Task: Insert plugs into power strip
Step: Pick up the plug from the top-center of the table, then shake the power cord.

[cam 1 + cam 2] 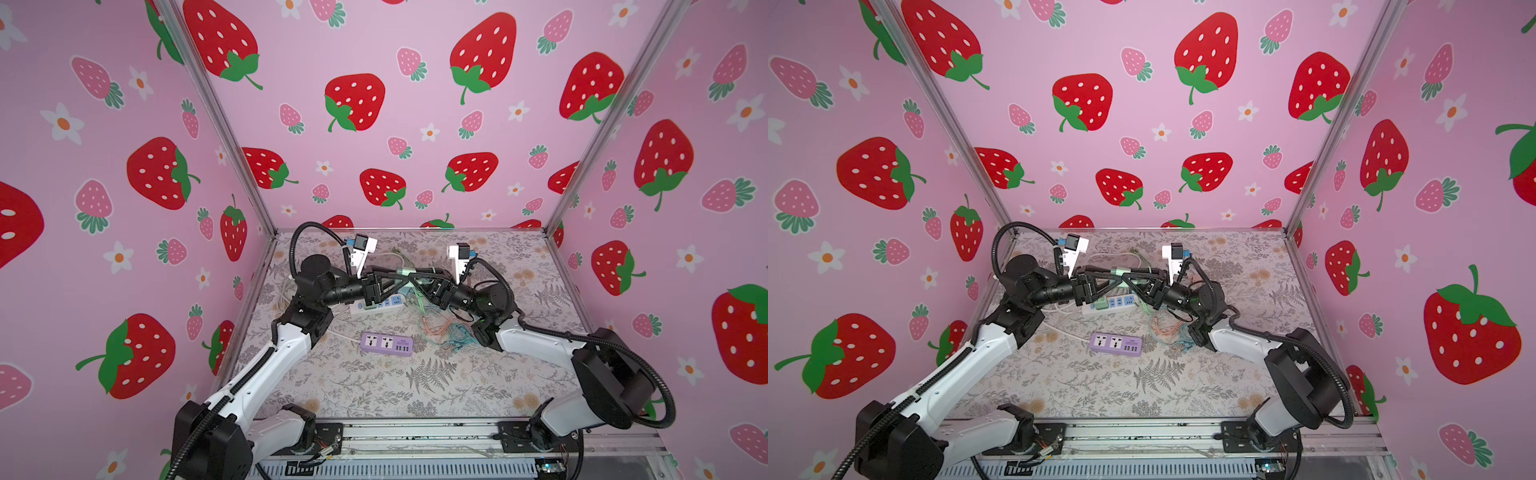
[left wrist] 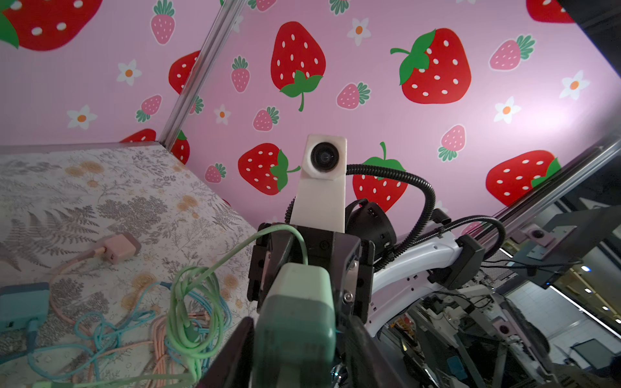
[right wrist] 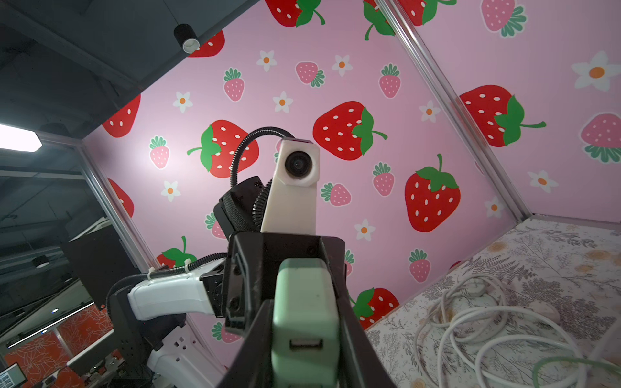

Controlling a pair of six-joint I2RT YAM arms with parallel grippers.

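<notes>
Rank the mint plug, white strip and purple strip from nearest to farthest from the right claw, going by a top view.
1. mint plug: gripped in the right claw.
2. white strip: lying just beneath, slightly toward the left arm.
3. purple strip: farther off, toward the front edge.

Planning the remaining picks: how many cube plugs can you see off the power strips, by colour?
Mint green: 1, gripped in the right pincer
Peach-pink: 1, on the table
Teal-blue: 1, on the table
Total: 3
</notes>
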